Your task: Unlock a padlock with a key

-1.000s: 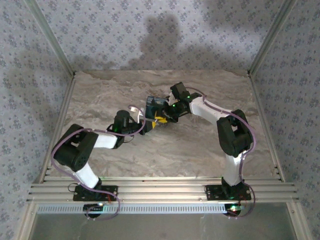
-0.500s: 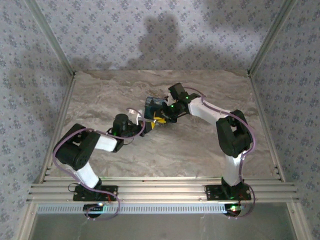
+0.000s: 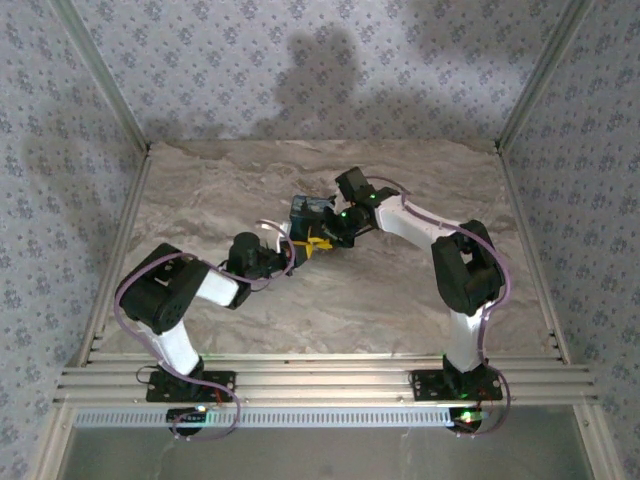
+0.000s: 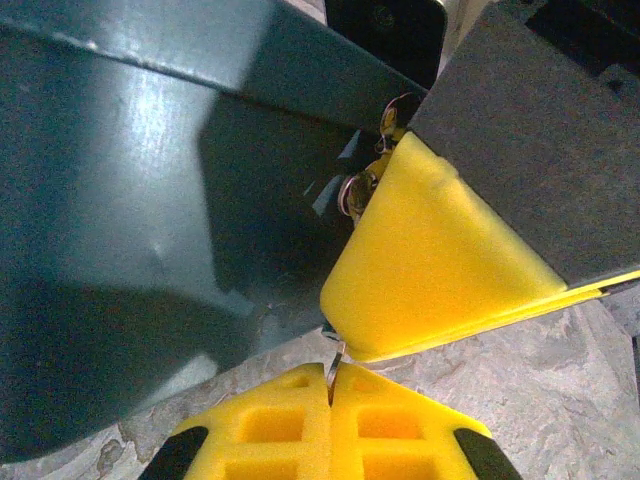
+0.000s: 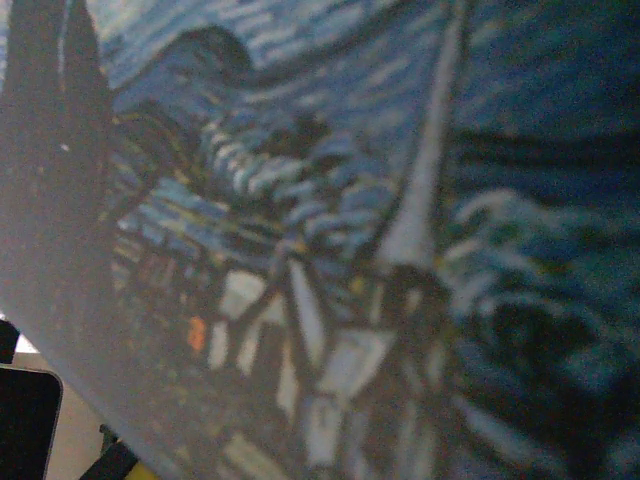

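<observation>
A blue tin box with a painted night-sky pattern is held up at mid-table. Its painted face (image 5: pixel 350 200) is blurred and very close in the right wrist view. My right gripper (image 3: pixel 324 232) is shut on the padlock, and one of its yellow fingers (image 4: pixel 430 265) lies against the box's dark side (image 4: pixel 130 220). My left gripper (image 4: pixel 330 388) is shut on the key (image 4: pixel 334 362), a thin metal blade sticking out from between its yellow pads. The blade tip sits just under the right finger, near small metal parts (image 4: pixel 358 188) on the box. From above, the left gripper (image 3: pixel 303 246) sits just below the box.
The marbled tabletop (image 3: pixel 400 290) is bounded by patterned walls at the back and both sides. An aluminium rail frame (image 3: pixel 320 385) runs along the near edge by the arm bases. Both arms crowd the middle of the table.
The left arm's elbow has swung rightward and its gripper has stayed close to the box. The right gripper and the box have shifted slightly left and to the front.
</observation>
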You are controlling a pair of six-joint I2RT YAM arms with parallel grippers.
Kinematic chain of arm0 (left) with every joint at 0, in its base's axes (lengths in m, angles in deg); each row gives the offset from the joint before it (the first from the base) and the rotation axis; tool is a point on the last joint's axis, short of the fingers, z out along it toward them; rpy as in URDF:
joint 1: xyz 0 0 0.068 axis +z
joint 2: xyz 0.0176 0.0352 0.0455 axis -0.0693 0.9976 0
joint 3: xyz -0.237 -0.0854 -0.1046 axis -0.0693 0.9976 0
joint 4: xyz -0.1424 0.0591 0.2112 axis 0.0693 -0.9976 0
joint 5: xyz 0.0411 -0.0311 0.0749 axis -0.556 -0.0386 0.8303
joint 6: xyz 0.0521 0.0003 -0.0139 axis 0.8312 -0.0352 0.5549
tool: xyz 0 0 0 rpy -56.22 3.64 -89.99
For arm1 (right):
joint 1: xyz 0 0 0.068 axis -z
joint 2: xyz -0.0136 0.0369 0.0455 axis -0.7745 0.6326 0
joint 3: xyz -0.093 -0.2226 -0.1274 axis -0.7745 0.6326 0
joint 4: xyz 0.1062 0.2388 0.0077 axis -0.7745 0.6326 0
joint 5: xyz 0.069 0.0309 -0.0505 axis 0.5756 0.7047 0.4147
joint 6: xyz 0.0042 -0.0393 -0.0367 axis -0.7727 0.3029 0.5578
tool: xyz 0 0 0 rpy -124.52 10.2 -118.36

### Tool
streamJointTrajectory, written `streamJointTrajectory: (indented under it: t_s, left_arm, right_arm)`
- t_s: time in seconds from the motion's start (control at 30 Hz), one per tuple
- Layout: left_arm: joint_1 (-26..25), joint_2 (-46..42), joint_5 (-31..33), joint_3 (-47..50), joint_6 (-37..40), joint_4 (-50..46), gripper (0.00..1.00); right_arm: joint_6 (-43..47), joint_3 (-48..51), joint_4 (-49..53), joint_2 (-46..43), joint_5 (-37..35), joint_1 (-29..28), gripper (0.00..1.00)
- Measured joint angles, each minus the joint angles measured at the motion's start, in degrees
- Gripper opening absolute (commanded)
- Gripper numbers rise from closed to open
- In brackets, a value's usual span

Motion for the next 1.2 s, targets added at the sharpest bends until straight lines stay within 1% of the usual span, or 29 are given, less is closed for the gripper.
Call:
streamJointTrajectory:
  t_s: [0.13, 0.23, 0.27, 0.3, 0.57, 0.67, 0.77, 0.93, 1.1, 1.2]
  left_arm:
    - [0.2, 0.1, 0.0, 0.2, 0.3, 0.5, 0.0]
    - [0.4, 1.4, -0.1, 0.7, -0.2, 3.5, 0.0]
    - [0.4, 1.9, -0.2, 0.7, -0.4, 4.2, 0.0]
    - [0.4, 2.4, -0.2, 0.7, -0.5, 4.8, 0.0]
    - [-0.1, 3.8, -1.0, 1.4, -1.0, 7.6, 0.0]
    - [-0.6, 4.4, -0.9, 2.4, -1.0, 8.5, 0.0]
    - [-1.4, 5.9, -0.3, 3.9, -1.0, 9.7, 0.0]
    - [-3.5, 9.3, 1.6, 6.4, -0.7, 11.0, 0.0]
    - [-6.2, 9.2, 5.5, 7.1, -0.8, 11.8, 0.0]
    - [-8.8, 7.5, 8.5, 7.6, -1.4, 9.1, 0.0]
  right_arm:
    - [0.0, 0.0, -0.1, 0.0, 0.0, 0.0, 0.0]
    - [-0.2, 0.1, -0.4, 0.0, 0.0, -0.1, 0.0]
    - [-0.2, 0.3, -0.8, 0.0, 0.0, -0.1, 0.01]
    - [-0.3, 0.5, -1.1, 0.0, -0.1, -0.1, 0.07]
    - [-0.1, 2.3, -1.3, -1.4, -2.5, -0.6, 0.41]
    - [0.1, 3.9, -1.2, -3.0, -4.2, -1.0, 0.5]
    - [0.1, 5.5, -0.8, -4.6, -5.9, -1.4, 0.57]
    - [0.0, 9.0, -0.7, -8.9, -9.4, -2.1, 0.6]
    - [-1.1, 15.5, -2.4, -16.2, -14.8, -3.5, 0.6]
    - [-2.2, 20.5, -3.6, -20.8, -18.8, -5.4, 0.6]
